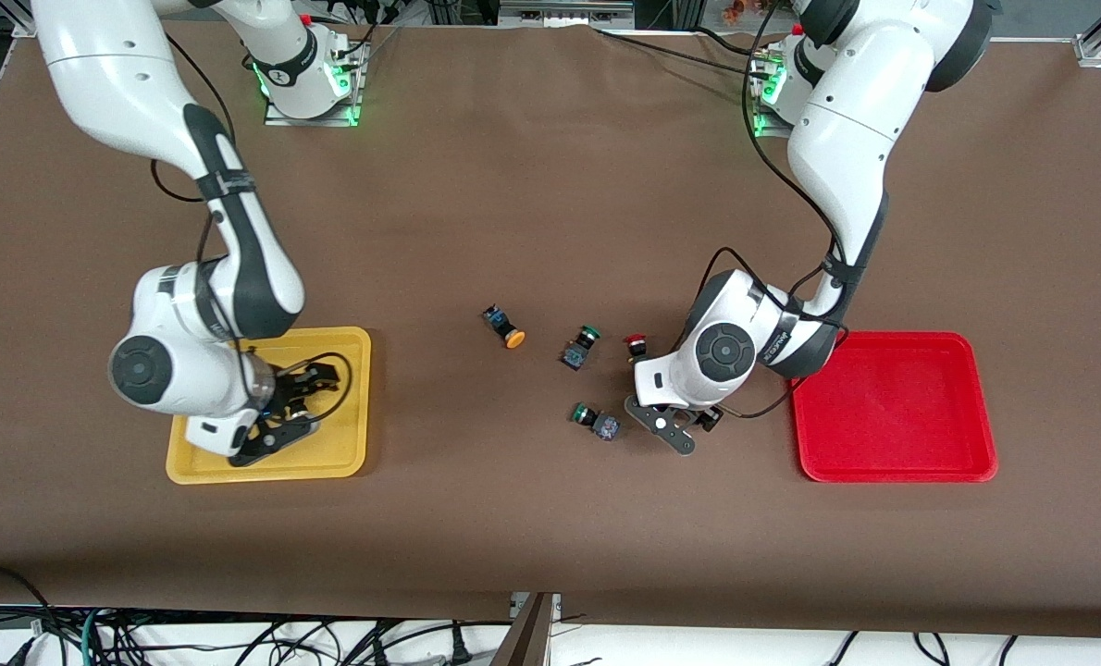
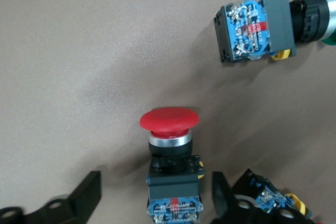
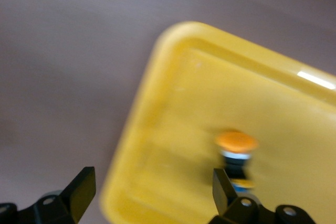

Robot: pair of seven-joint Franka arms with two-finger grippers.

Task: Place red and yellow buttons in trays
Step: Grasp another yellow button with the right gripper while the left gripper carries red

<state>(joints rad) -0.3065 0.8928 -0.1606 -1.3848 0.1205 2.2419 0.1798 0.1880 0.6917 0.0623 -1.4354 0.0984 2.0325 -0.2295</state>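
My left gripper (image 1: 685, 430) is low over the table beside the red tray (image 1: 893, 407). It stands open with a red button (image 2: 169, 124) between its fingers (image 2: 88, 195), a gap on each side of the body. My right gripper (image 1: 293, 407) hangs open over the yellow tray (image 1: 347, 398). A yellow button (image 3: 236, 153) stands in that tray beside one finger (image 3: 223, 184), not between the two. Another yellow button (image 1: 506, 330) lies mid-table.
Two green-capped switches lie mid-table, one (image 1: 583, 344) beside the red button, one (image 1: 597, 421) next to my left gripper. The red tray holds nothing. The left wrist view shows a green-capped switch (image 2: 257, 24) and another switch body (image 2: 273, 200) by one finger.
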